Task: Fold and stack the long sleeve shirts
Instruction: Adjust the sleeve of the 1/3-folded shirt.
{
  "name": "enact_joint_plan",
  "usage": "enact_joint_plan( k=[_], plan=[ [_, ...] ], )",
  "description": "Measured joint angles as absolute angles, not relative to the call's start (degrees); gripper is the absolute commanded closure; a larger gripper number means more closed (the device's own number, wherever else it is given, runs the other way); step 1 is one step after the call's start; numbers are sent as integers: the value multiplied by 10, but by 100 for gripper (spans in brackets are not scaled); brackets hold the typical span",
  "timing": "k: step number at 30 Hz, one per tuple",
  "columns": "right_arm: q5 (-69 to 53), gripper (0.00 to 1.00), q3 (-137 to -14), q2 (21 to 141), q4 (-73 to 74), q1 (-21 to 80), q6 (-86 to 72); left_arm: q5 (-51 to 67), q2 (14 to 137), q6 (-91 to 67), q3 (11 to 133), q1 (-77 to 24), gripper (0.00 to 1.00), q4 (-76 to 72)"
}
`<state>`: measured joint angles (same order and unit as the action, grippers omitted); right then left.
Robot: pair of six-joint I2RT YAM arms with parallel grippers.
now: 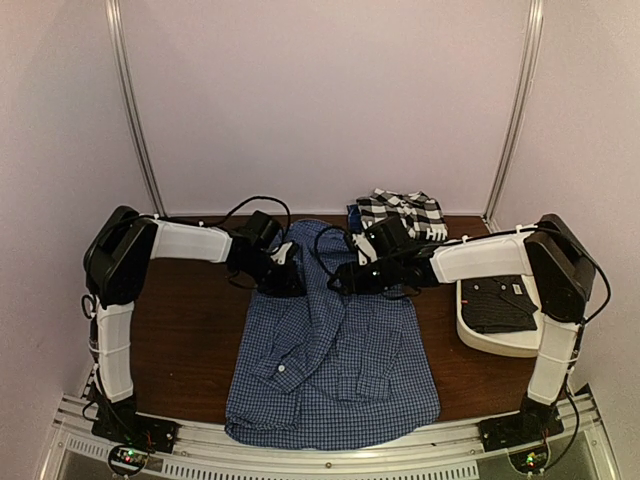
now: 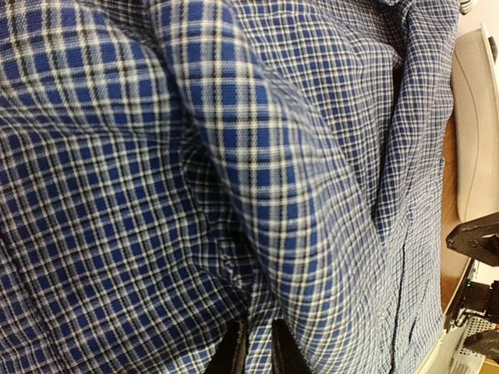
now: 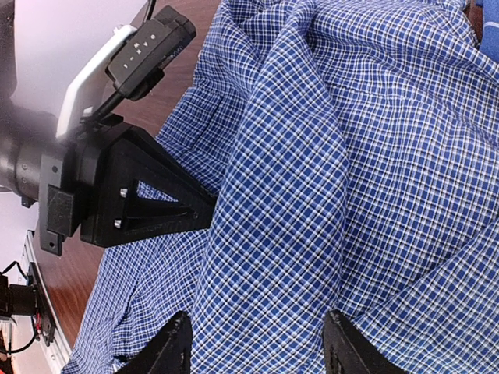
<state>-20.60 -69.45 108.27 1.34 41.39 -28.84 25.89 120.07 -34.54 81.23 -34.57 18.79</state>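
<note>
Our left claw (image 2: 256,352) was pinched shut on a raised fold of the blue-and-white check shirt (image 1: 330,360), which lay spread over the middle of the surface (image 1: 190,330) down to its near edge. Our right claw (image 3: 257,347) stood part shut, straddling a ridge of the same cloth.

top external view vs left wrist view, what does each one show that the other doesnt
Only top external: the black-and-white check shirt at the far edge, and the full outline of the blue-and-white check shirt. Only left wrist: the left tool pinched on a raised fold of that shirt, seen close up. Both: the blue-and-white cloth and some bare wood table.
</note>
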Motion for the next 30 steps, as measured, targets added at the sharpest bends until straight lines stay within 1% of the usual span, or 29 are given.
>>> enact_joint_plan(
  k=[9, 21, 30],
  plan=[
    [-208, 43, -686, 1087, 6, 414, -290, 259, 1192, -345, 785, -346, 100, 187],
    [-211, 43, -686, 1093, -7, 414, -291, 249, 1137, -352, 754, -346, 100, 184],
    [-212, 43, -682, 1094, -10, 414, -292, 208, 1071, -379, 698, -346, 100, 186]
  ],
)
